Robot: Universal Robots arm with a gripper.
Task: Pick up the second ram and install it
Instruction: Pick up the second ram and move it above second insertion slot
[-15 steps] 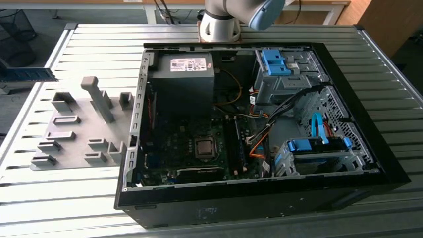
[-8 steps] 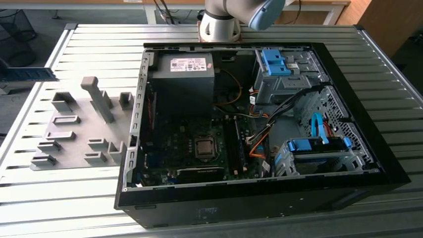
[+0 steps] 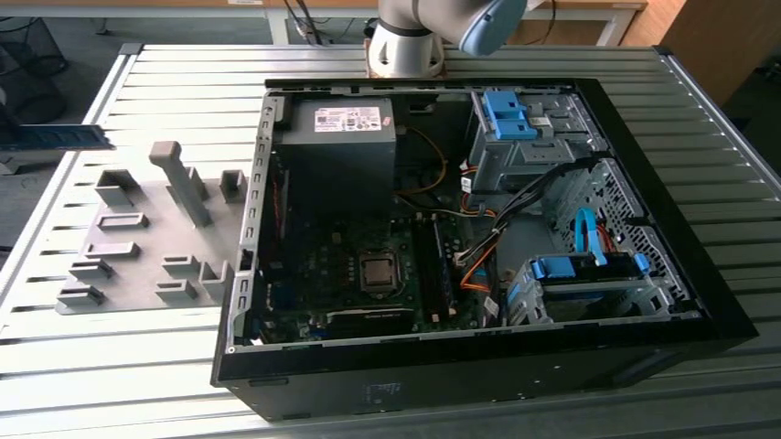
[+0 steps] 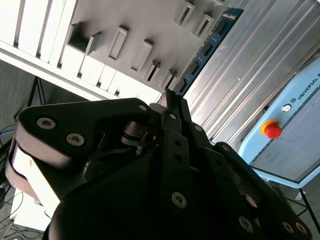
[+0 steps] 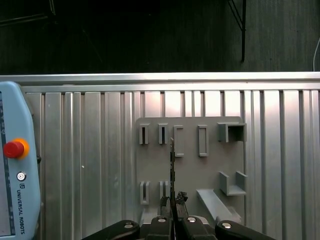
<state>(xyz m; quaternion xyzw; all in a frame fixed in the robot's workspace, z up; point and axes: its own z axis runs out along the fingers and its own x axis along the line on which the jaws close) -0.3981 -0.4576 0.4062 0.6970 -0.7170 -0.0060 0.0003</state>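
A: Gripper status?
B: Gripper (image 5: 172, 199) pinched tight on the second ram (image 5: 172, 165). Stick sits edge-on and juts straight out past the fingertips.
A: Location?
B: Over the grey fixture plate (image 5: 190, 172), between its slot blocks. It's not touching the plate.

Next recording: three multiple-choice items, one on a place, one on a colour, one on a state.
1. The grey plastic fixture plate lies: A inside the open black computer case; B on the slatted metal table, to the exterior view's left of the case; C under the case.
2. The round button on the pale-blue pendant is: A green; B red; C white.
3. The long, thin green-blue second ram is: A seated in a slot; B flat on the table; C held by the fingers of the black gripper.
B: the exterior view shows it beside the case. B: red in both wrist views. C: both wrist views show it clamped.
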